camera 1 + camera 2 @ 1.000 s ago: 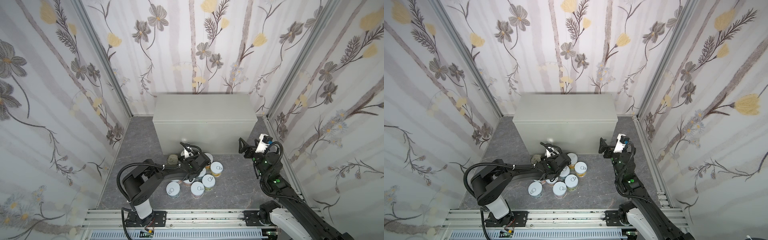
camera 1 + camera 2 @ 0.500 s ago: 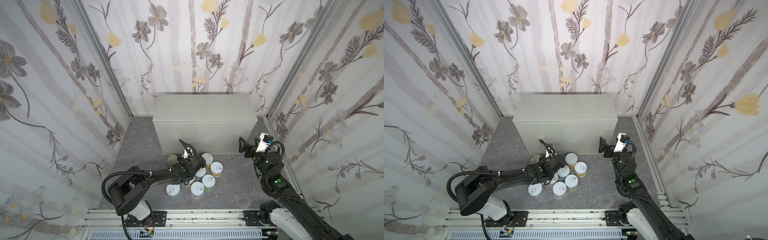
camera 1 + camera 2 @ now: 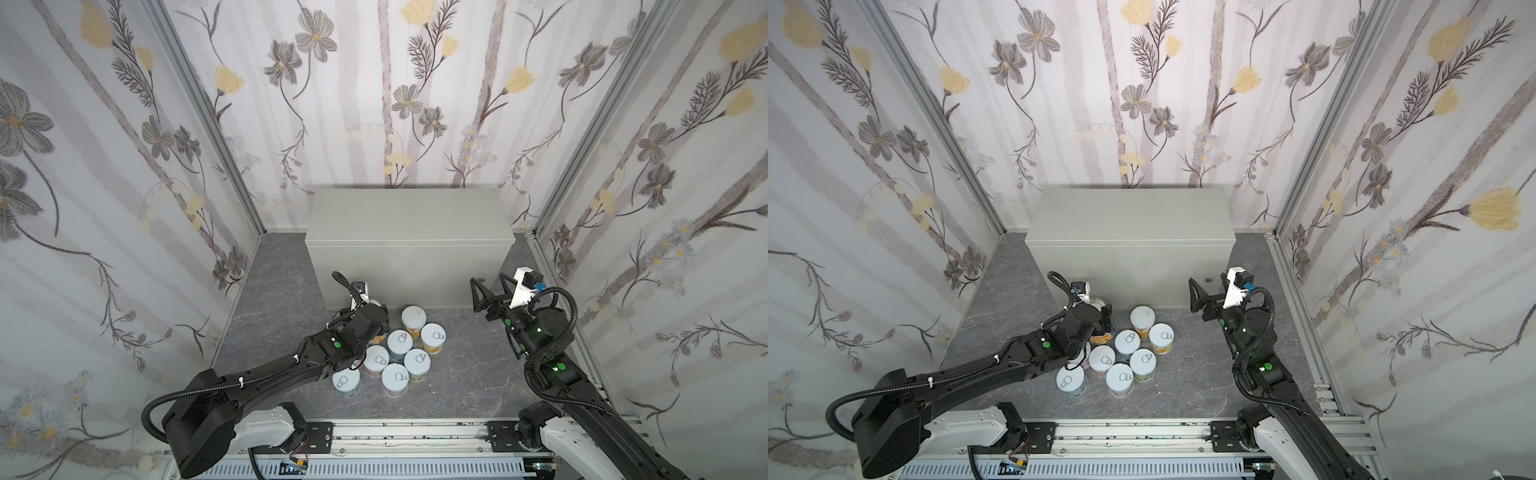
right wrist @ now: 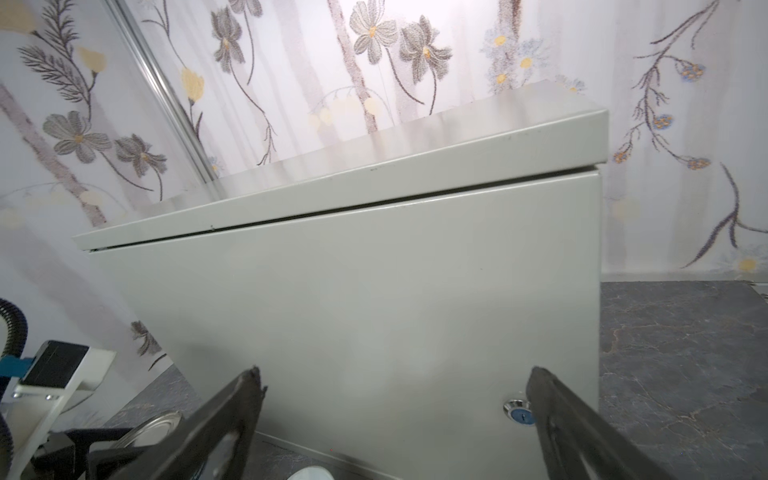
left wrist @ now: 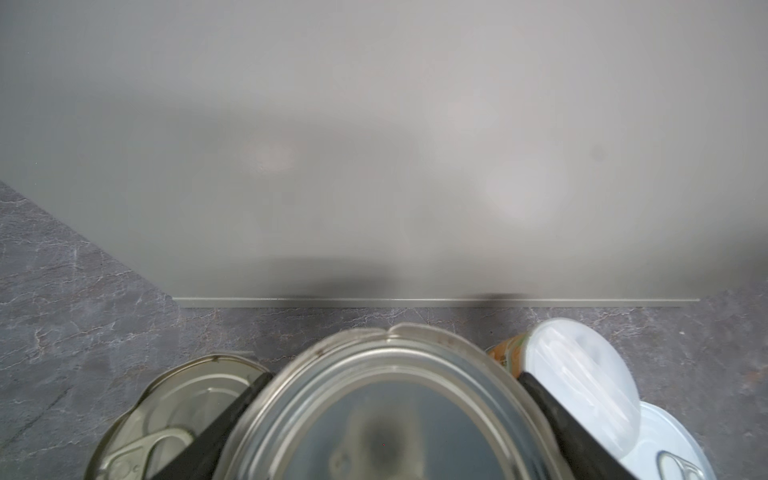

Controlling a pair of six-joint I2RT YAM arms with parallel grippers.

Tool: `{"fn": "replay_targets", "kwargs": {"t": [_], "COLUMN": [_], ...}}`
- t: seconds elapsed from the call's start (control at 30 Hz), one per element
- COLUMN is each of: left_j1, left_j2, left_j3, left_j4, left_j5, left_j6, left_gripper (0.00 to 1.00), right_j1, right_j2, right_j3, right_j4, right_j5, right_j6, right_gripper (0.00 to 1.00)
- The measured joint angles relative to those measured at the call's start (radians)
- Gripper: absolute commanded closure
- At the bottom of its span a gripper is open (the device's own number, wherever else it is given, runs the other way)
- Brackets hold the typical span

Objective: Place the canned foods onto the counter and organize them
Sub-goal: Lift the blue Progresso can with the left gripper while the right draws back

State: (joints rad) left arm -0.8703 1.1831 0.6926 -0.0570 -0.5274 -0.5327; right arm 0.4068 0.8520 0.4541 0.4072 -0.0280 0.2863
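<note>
Left gripper is clamped around the tall steel-topped can, a jaw on either side. We cannot quite tell whether the can rests on the floor or hangs just clear of it. We judge the move turns on height. The can stands upright just in front of the counter, whose flat top lies above and beyond it. Right gripper hangs wide open and empty by the counter's front, farther from the pale-lidded cans.

Both top views high overhead, looking down, wrist cameras close (each facing the counter)
</note>
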Motion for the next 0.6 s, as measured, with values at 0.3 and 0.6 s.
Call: {"fn": "replay_targets", "kwargs": {"t": [0.3,0.6], "left_j1": [0.045,0.053], "left_j2": [-0.124,-0.148], "left_j3": [0.054,0.161], "left_j4": [-0.109,-0.209], "left_j5": [0.111,0.215], "left_j6": [0.053,0.126], "left_gripper": [1.0,1.0], "right_j1": [0.066,0.145], "right_j2": [0.006,0.067], "right_j3": [0.023,0.077], "right_j4": [0.026,0.046], "right_j5": [-0.022,-0.043], "right_j6": [-0.034,-0.065], "right_gripper": [0.0,0.0]}}
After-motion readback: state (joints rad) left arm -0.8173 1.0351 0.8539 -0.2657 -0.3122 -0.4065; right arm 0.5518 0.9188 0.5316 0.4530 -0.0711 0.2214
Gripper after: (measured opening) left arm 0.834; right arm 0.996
